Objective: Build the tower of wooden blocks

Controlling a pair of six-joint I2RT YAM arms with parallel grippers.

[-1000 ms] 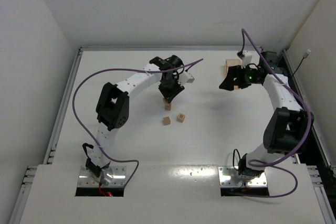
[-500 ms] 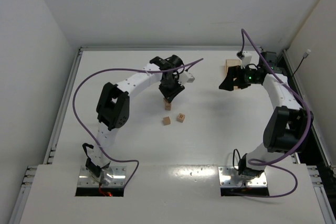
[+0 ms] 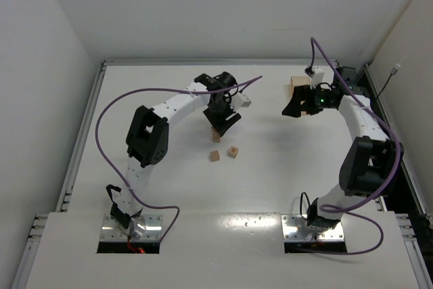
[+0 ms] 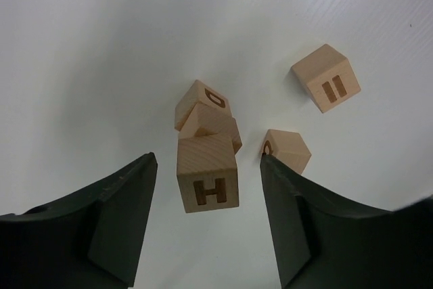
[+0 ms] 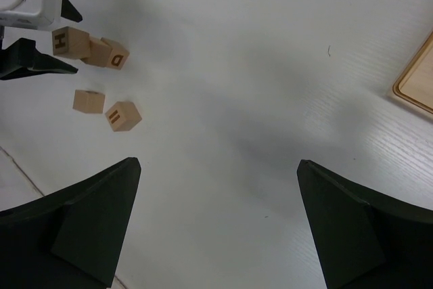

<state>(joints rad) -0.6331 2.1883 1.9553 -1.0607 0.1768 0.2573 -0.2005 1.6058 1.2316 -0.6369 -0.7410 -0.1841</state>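
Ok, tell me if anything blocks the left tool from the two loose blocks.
Nothing visible does. The open left tool straddles the stack; the II block and the block nearer the tool lie beside it on the table, uncovered.

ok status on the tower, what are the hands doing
Left hand open, straddling the top block, not touching. Right hand open, clear of the stack. Tower three blocks high, twisted out of line. Two loose blocks beside it, nothing blocking.

Overhead camera looks down from behind; both wrist cameras face the same wood blocks (image 4: 206,181).
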